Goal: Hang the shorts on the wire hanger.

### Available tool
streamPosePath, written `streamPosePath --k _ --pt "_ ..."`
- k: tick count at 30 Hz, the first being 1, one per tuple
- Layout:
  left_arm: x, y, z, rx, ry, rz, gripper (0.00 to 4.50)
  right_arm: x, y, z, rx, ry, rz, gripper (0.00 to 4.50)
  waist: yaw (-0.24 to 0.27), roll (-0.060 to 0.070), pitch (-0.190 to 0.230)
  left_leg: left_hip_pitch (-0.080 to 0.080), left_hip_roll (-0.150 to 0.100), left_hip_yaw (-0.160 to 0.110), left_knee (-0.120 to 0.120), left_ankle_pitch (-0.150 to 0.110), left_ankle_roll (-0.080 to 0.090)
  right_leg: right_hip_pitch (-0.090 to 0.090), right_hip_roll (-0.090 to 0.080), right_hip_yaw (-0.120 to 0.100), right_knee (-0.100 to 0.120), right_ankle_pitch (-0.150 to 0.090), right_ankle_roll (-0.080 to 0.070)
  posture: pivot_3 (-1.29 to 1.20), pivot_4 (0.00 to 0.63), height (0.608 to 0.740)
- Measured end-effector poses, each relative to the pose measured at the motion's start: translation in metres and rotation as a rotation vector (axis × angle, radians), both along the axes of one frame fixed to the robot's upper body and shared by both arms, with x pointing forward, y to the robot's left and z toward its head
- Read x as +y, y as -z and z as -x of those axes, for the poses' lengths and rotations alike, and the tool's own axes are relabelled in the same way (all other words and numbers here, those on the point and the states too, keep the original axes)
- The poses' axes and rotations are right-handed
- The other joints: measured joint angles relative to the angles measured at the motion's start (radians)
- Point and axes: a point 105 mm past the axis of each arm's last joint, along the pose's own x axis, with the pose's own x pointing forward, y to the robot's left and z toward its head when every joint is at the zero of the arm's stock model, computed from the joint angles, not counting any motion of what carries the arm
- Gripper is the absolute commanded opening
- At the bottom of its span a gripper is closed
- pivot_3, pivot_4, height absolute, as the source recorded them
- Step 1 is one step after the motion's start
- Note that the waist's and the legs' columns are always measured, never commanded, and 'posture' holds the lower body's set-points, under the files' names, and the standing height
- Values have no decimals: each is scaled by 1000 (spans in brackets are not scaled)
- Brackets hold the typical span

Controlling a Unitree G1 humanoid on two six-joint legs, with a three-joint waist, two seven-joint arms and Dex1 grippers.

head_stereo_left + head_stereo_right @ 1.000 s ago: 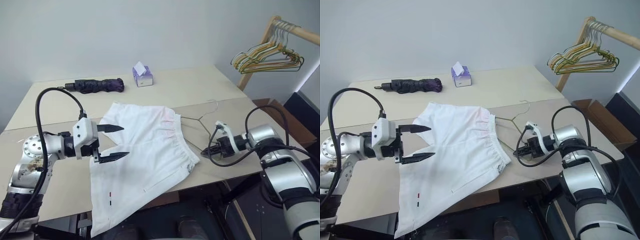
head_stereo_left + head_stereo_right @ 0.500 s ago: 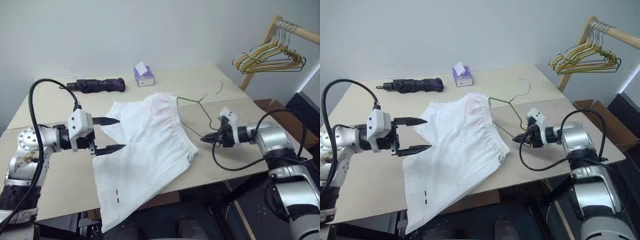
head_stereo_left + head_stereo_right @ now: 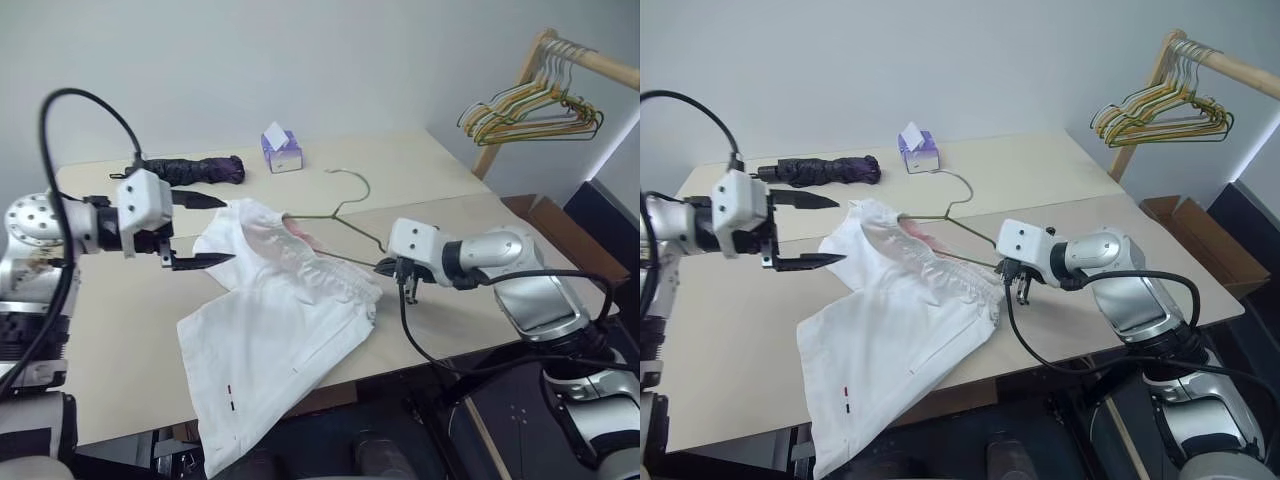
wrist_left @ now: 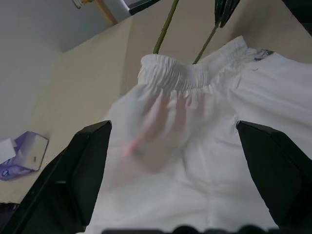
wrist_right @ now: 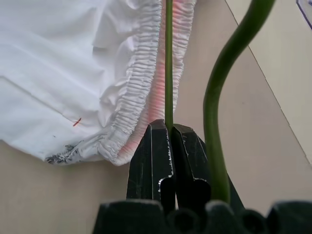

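Right gripper (image 5: 169, 127) clenched on wire hanger (image 3: 335, 212), far end inside shorts (image 3: 285, 320) waistband. Left gripper (image 3: 203, 229) spread wide, hovering just beside shorts.

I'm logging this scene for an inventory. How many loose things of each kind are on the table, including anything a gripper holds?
Shorts: 1
Wire hanger, held by the right gripper: 1
Folded umbrella: 1
Tissue box: 1
Total: 4
The hangers on the rack beside the table are left out; they are not on the table.
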Motion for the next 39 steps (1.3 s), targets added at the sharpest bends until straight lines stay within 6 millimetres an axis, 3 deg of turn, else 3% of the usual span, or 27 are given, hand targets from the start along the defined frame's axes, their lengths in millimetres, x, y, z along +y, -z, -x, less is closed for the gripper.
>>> streamPosePath --k 7,15,26,30,34,39 --pt "-17 16 -9 14 124 -105 4424 9 -5 13 0 -87 43 0 -8 0 0 -1 0 0 0 0 0 0 0 0 -1 0 0 -174 0 740" --pt "-21 43 -16 75 175 -219 4424 9 -7 18 19 -100 48 0 -22 0 0 -1 0 -2 0 0 0 -1 0 0 -1 0 0 -190 0 740" --pt "-36 53 -19 44 225 -193 985 8 -13 27 43 -105 31 0 -33 -1 0 -12 1 -3 3 0 0 -13 0 1 3 0 0 -195 0 740" --pt "-36 53 -18 37 232 -197 15 7 -16 27 47 -97 14 0 -33 -1 0 -12 0 -3 3 0 0 -13 0 1 3 0 0 -196 0 740" --pt "-34 53 -20 60 205 -176 15 8 -18 26 29 -92 -1 0 -33 -1 0 -12 0 -3 3 0 0 -13 0 1 3 0 0 -196 0 740" --pt "-35 55 -17 98 191 -152 0 10 -22 24 -19 -94 -31 1530 -33 -1 0 -12 1 -3 3 0 0 -13 0 1 3 0 0 -183 0 740"
